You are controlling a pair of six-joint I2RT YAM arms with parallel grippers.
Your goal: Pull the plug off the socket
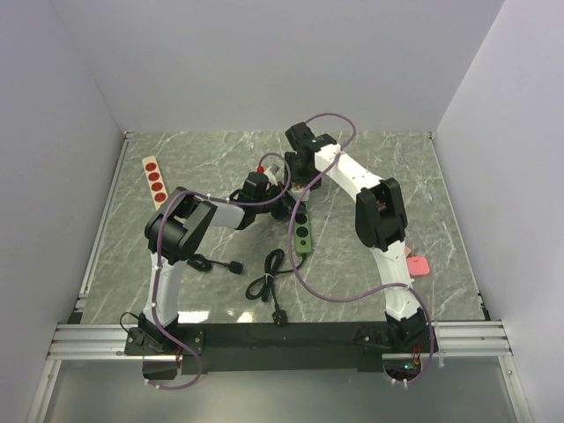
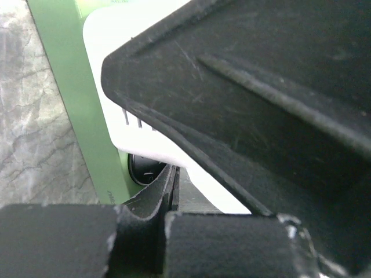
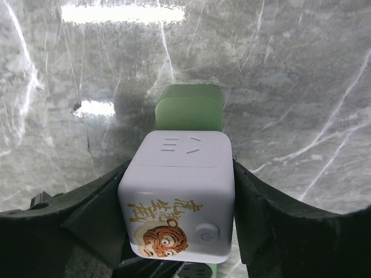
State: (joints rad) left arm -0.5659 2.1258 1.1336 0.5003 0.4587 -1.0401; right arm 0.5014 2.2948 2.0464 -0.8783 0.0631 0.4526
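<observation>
A white cube plug [image 3: 179, 191] with a tiger picture and a power button sits on the end of the green socket strip [image 3: 189, 107]. My right gripper [image 3: 179, 202] is shut on the cube, one black finger [image 3: 98, 214] on each side. In the left wrist view the cube [image 2: 145, 136] and the strip [image 2: 69, 87] show behind my left gripper [image 2: 174, 176], whose pads are pressed together down at the strip beside the cube. From above, both grippers, right [image 1: 298, 179] and left [image 1: 275, 196], meet at the strip's far end [image 1: 303, 231] and mostly hide the cube.
A cream bar with red dots [image 1: 154, 181] lies at the far left. A pink object [image 1: 418, 264] lies by the right arm. Loose black cables with plugs [image 1: 269, 286] [image 1: 220, 264] lie in front of the strip and by the left arm.
</observation>
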